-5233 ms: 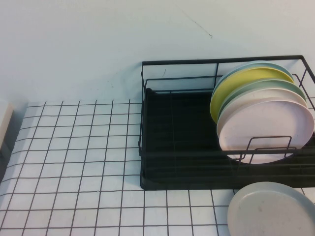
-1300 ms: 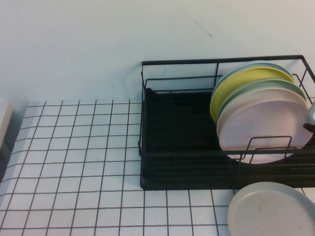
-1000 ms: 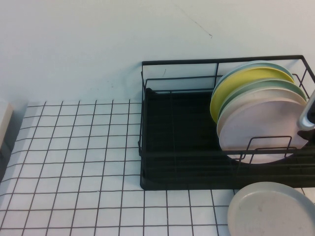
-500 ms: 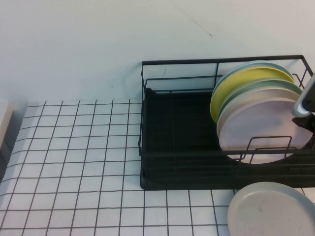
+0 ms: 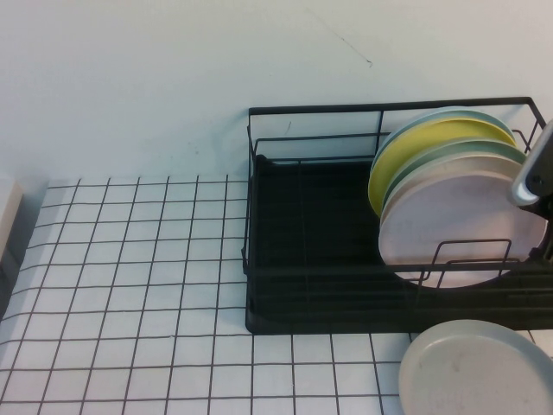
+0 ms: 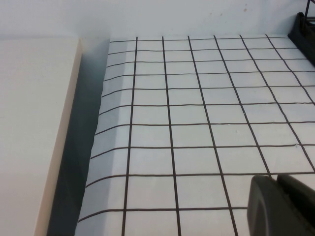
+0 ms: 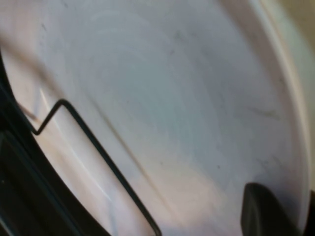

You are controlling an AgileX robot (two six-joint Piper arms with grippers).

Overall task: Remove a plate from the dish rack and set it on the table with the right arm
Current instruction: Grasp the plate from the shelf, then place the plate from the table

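Note:
The pale pink plate (image 5: 458,225) stands on edge at the front of the stack in the black wire dish rack (image 5: 311,285), behind a front wire loop. My right gripper (image 5: 529,186) comes in from the right edge and is shut on the plate's right rim. In the right wrist view the plate (image 7: 162,98) fills the picture. The right gripper (image 7: 301,199) has one finger on the plate's face and the other behind the rim, and a rack wire (image 7: 98,147) crosses in front. My left gripper (image 6: 276,179) is shut and empty, low over the gridded table (image 6: 197,113).
A mint plate (image 5: 484,151) and a yellow plate (image 5: 415,151) stand behind the pink one. A grey speckled plate (image 5: 475,367) lies flat on the table (image 5: 130,285) in front of the rack's right end. A beige block (image 6: 34,123) borders the table's left edge.
My right gripper came in from the right edge, then rose and moved left onto the pink plate's rim. The plate has shifted slightly left and stands more upright.

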